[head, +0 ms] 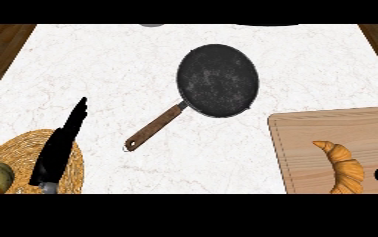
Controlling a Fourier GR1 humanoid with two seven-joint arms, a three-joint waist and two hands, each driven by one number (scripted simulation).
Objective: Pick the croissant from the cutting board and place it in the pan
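A golden croissant (342, 167) lies on the wooden cutting board (310, 136) at the lower right. The black pan (217, 79) sits in the middle of the counter, its brown handle (153, 127) pointing down-left; nothing is in it. My left hand (60, 148) shows at the lower left, open, fingers straight and pointing up, over the straw mat and far from the croissant. A tiny dark sliver at the right edge, beside the croissant, is too small to identify. The right hand is not visible.
A round woven straw mat (18, 153) lies at the lower left under my left hand, with a yellowish object (4, 177) at its left edge. Wooden edges (11, 41) border the white marble counter at both top corners.
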